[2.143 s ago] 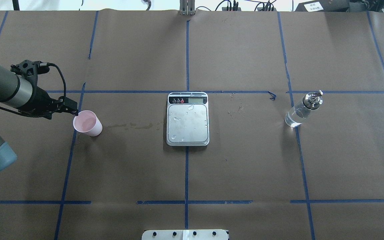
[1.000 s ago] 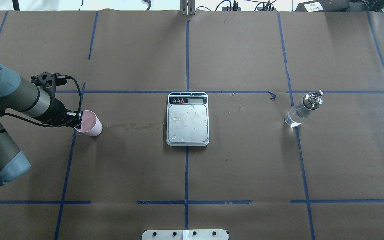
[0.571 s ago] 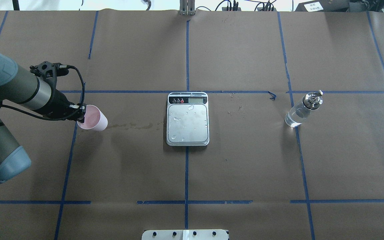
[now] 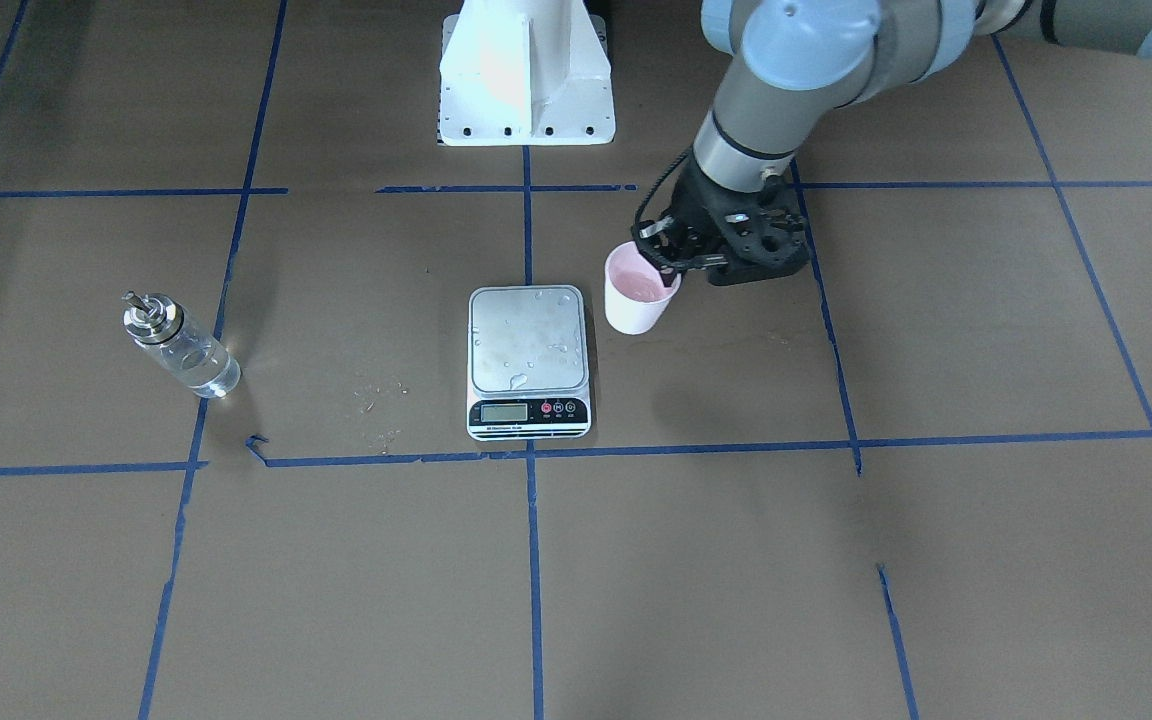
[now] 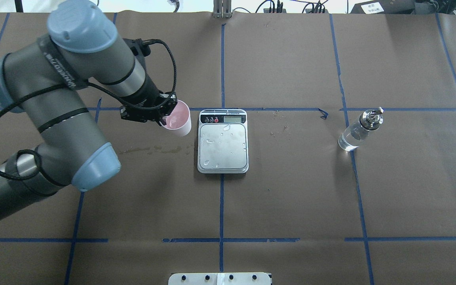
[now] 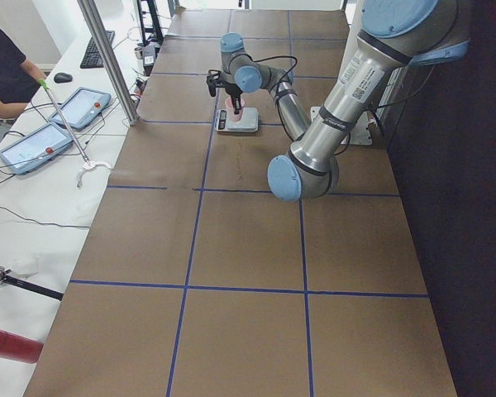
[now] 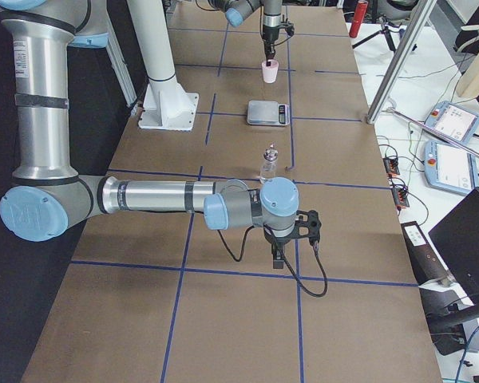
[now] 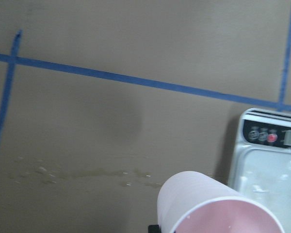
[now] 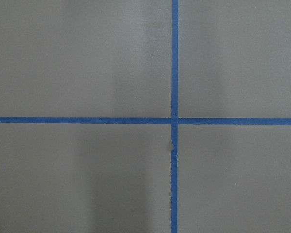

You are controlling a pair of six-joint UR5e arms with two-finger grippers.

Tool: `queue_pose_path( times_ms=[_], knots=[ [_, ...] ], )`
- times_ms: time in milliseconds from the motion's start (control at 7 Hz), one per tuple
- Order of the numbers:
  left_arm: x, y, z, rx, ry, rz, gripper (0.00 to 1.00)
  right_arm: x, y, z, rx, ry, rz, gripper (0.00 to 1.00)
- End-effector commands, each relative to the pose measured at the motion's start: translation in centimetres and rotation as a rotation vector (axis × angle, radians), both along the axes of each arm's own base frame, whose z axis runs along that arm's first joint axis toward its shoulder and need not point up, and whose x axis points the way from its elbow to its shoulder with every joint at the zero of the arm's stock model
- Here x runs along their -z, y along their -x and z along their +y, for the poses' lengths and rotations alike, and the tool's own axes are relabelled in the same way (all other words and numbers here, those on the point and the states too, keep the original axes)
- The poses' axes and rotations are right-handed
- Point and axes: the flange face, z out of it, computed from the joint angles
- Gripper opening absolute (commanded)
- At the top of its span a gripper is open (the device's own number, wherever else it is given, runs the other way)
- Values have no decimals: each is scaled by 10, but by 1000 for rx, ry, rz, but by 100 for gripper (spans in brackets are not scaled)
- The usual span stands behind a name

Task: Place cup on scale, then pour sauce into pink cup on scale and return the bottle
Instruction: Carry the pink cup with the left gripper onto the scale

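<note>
Nearby, a wet streak marks the brown counter to the left of the scale, whose platform carries water drops. The left hand is clenched on the rim of the cup, on the side away from the scale. It holds the cup upright just beside the scale's left edge, not over the platform. The bottle stands well apart on the right. The right hand hangs over the counter near crossing blue tape lines; I cannot tell how far open it is.
</note>
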Motion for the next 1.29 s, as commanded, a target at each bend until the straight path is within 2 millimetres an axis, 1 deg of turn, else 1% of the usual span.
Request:
queue_pose_path(
  times_ms=[0,143,286,429,714,1000,1143],
  knots=[
    [18,-72,24,50,34,37,0,0,0,-1,-1,1,1,100],
    [16,-85,18,51,38,35,0,2,0,-2,-1,-1,1,100],
    [15,-93,14,49,42,26,0,3,0,-4,-1,-4,1,100],
    [22,-95,14,46,36,35,0,5,0,-4,-1,-7,1,100],
    [12,-107,13,36,44,14,0,7,0,-7,-1,-10,1,100],
    [7,-110,13,31,45,7,0,7,1,-7,2,-10,-17,100],
    [7,-111,13,30,37,20,14,8,1,-7,2,-10,-20,100]
  ],
)
